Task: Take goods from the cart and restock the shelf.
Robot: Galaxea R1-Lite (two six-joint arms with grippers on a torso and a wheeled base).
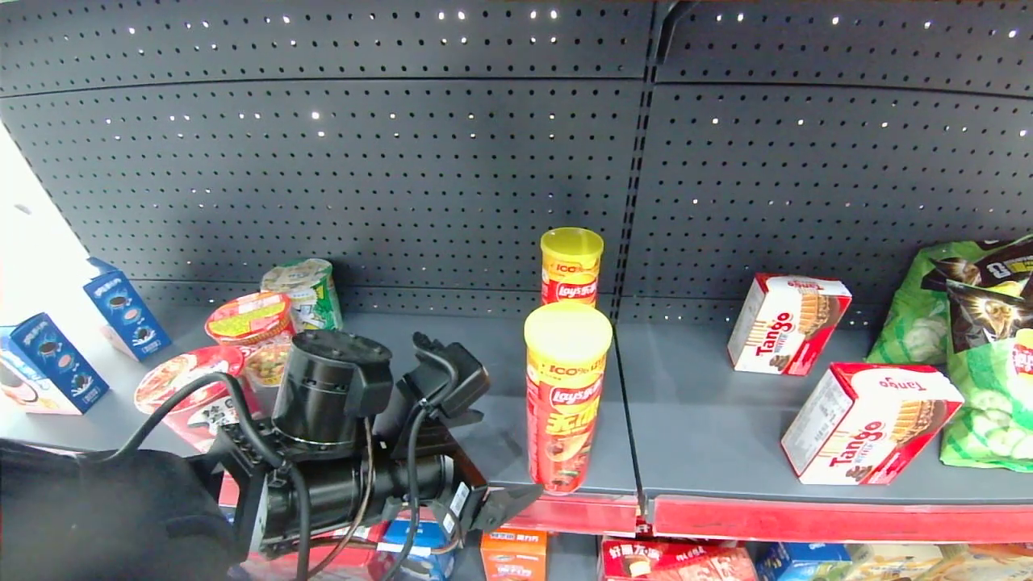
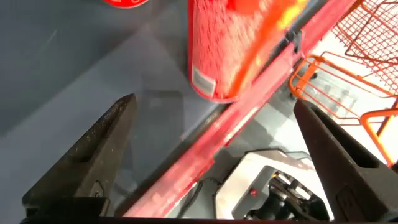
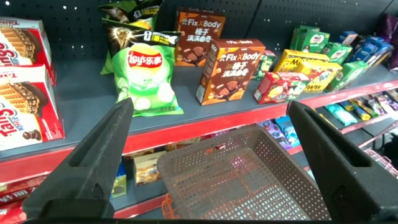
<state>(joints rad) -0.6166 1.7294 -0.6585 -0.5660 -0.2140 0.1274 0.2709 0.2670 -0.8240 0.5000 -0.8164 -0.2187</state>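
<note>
Left claw (image 2: 214, 118) gapes wide and holds nothing, at the red front lip of the shelf (image 1: 710, 436). Near it, an upright yellow-lidded chip can (image 1: 567, 395) stands at the shelf's front edge. A second can (image 1: 570, 265) stands behind it by the back panel. Cup noodles (image 1: 250, 319) sit to the left, wafer boxes (image 1: 787, 335) to the right. Right claw (image 3: 210, 109), also spread wide and empty, hangs above a perforated cart basket (image 3: 249, 180).

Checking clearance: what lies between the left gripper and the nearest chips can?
Only bare shelf and its red front edge separate the open left gripper from the chips can, per the left wrist view.
</note>
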